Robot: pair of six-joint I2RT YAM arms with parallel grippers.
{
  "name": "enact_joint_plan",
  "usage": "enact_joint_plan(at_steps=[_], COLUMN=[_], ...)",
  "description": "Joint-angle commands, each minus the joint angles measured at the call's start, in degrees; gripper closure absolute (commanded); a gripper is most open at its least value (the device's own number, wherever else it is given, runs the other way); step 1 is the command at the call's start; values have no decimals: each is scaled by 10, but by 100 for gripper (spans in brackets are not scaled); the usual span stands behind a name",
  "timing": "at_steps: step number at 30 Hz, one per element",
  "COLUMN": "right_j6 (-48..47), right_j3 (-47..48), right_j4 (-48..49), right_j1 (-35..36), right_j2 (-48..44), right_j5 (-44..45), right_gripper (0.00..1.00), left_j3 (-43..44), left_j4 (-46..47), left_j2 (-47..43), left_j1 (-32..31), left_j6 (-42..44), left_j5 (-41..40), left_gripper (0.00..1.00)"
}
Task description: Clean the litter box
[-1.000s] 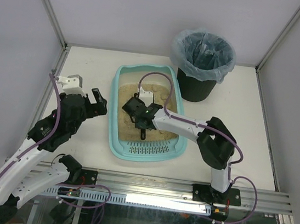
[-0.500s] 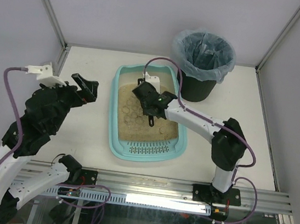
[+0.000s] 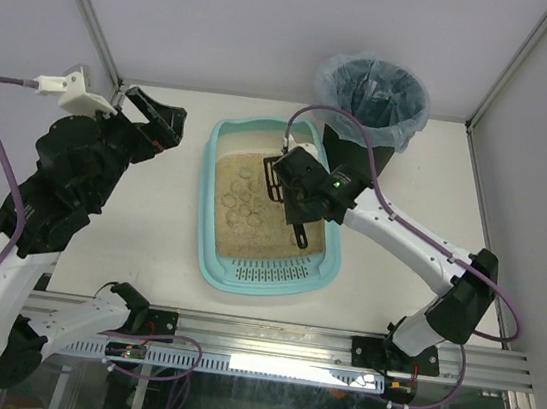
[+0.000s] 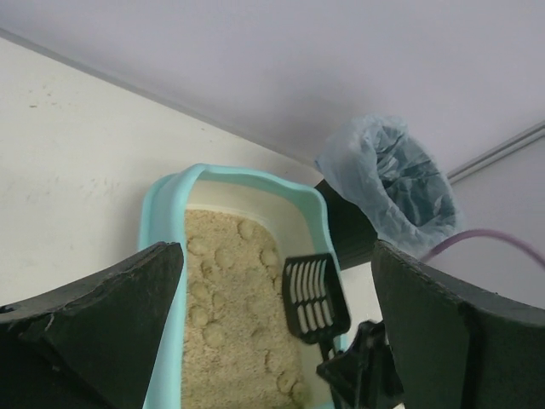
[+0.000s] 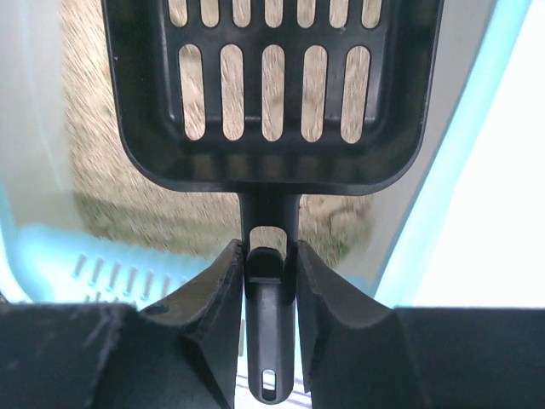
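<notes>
One scoop in right hand

One litter box, toward the middle of the surface. One black slotted scoop; on its head, five slots in the one full row seen from the right wrist, and seven more in the row above, cut off by the frame's top edge. One black round bin at the far right corner, with one bluish liner. Two arms, left arm and right arm. Two hands, left hand and right hand, two fingers on each. About seven round clumps in the litter, too faint for a sure count.
</notes>
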Motion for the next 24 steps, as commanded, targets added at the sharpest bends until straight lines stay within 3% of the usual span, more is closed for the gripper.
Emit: enact_joint_plan(at_steps=[1, 12, 17, 24], right_j6=[25, 43, 45, 57], right_j3=[-49, -165, -181, -188], right_j4=[-42, 13, 34, 47], right_j1=[16, 29, 30, 31], right_j2=[-31, -42, -24, -22], right_j5=[-49, -59, -56, -39], right_gripper=[83, 76, 69, 67], left_j3=[68, 107, 91, 95], left_j4=[6, 71, 105, 125], left_j2=[41, 44, 27, 36], left_j1=[-5, -5, -5, -5], left_j6=[-38, -87, -93, -93], left_j5=[40, 100, 109, 115], left_gripper=[1, 1, 1, 1])
